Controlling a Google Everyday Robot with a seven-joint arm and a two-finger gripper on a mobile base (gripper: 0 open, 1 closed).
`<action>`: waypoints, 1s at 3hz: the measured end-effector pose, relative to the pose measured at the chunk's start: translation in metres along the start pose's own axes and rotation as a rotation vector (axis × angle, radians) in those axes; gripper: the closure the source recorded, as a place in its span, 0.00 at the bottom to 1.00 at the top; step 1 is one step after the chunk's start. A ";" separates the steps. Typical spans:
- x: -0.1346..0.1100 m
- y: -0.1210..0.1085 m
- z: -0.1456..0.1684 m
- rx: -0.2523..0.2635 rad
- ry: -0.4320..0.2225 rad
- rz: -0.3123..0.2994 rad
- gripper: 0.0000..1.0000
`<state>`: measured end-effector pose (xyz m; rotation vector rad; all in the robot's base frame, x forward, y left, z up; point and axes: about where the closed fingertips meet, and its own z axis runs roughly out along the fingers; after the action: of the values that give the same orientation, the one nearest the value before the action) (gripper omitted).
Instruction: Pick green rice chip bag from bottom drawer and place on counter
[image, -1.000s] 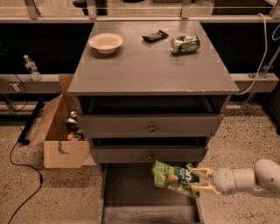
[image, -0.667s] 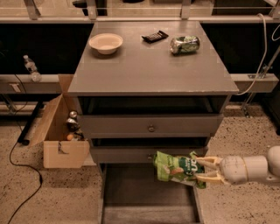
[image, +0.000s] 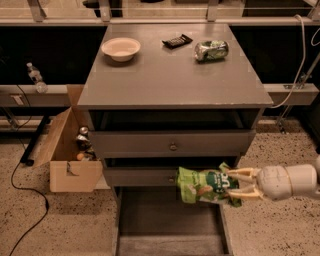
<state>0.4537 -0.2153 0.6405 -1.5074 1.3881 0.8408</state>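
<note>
Grey cabinet on speckled floor: gripper (image: 231, 184) has its fingers pinched on the green rice chip bag (image: 202, 186) over the open bottom drawer (image: 165, 222), below the counter (image: 170, 75) front-right corner. Pick's done I'd say, placing's left.

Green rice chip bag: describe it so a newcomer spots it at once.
Start at the grey cabinet, then drop to its open bottom drawer. Above that drawer's right side, the pincer reaches in from the right, holding the green rice chip bag. It is crinkly, with chip pictures, unlike the shiny green can up on the counter.
</note>
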 end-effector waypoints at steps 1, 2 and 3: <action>-0.021 -0.009 -0.009 -0.009 0.004 -0.031 1.00; -0.064 -0.024 -0.033 -0.008 0.021 -0.078 1.00; -0.111 -0.044 -0.060 0.000 0.038 -0.129 1.00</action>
<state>0.4761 -0.2298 0.7714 -1.6021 1.3034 0.7356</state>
